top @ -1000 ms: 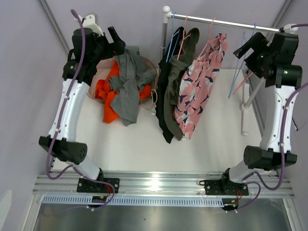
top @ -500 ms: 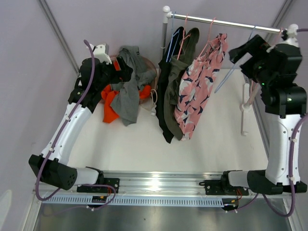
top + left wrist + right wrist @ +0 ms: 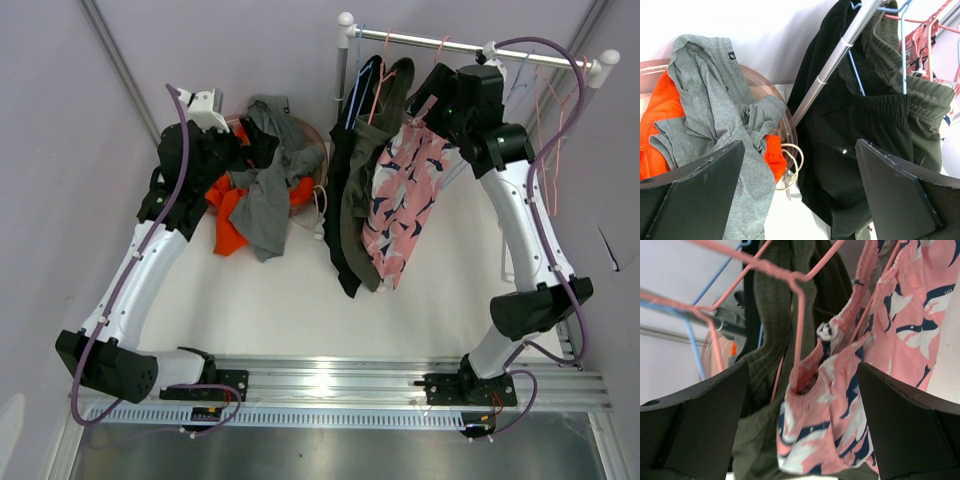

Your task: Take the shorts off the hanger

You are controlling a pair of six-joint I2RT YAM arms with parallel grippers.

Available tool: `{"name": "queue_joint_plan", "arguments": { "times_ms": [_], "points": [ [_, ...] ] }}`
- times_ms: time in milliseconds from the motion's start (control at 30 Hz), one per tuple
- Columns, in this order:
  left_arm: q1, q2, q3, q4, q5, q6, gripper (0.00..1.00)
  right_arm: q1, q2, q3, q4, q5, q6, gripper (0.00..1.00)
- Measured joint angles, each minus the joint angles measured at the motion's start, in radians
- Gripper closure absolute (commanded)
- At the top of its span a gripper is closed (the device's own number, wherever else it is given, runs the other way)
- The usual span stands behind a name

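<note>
The right pincer (image 3: 800,410) hangs with its fingers wide apart and nothing clamped. Straight ahead of it, framed between the two fingers, are the pink cloth shorts with a navy-and-white pattern (image 3: 840,405), their waistband draped over a pink wire hanger (image 3: 799,315). The hanger hooks onto the silver metal rail (image 3: 470,42) above the pincer. Just to the pincer's left hang the olive-green ribbed shorts (image 3: 770,340), with the black shorts (image 3: 850,130) beyond them.

The left pincer (image 3: 800,190) is also spread and empty. Below and to its left, grey shorts (image 3: 715,100) and bright orange shorts (image 3: 665,105) lie heaped in a translucent pink round tub (image 3: 785,125) on the white counter (image 3: 300,290).

The step in hand looks like the approach to the pink pair. Next, the right pincer probably needs to move forward and pinch only the waistband cloth, not the wire. It can then draw the cloth down off the hanger's arm.
</note>
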Motion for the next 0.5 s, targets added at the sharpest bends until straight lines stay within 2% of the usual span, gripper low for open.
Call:
{"name": "queue_joint_plan", "arguments": {
  "times_ms": [167, 267, 300, 367, 400, 500],
  "points": [
    [0.027, 0.000, -0.007, 0.003, 0.029, -0.014, 0.01, 0.000, 0.050, 0.004, 0.039, 0.028, 0.000, 0.11],
    [0.039, 0.000, -0.009, 0.013, 0.035, -0.019, 0.01, 0.000, 0.059, 0.005, 0.072, 0.039, -0.001, 0.23],
    [0.041, -0.002, -0.012, 0.016, 0.035, -0.020, 0.01, 0.000, 0.061, 0.005, 0.085, 0.044, -0.002, 0.38],
    [0.043, -0.002, -0.015, 0.016, 0.039, -0.026, 0.01, 0.000, 0.068, 0.008, 0.108, 0.053, -0.005, 0.47],
    [0.043, -0.002, -0.016, 0.017, 0.040, -0.027, 0.01, 0.000, 0.073, 0.012, 0.120, 0.056, -0.002, 0.55],
    [0.045, -0.002, -0.022, 0.017, 0.043, -0.030, 0.01, 0.000, 0.104, 0.041, 0.140, 0.061, 0.000, 0.59]
  ]
}}
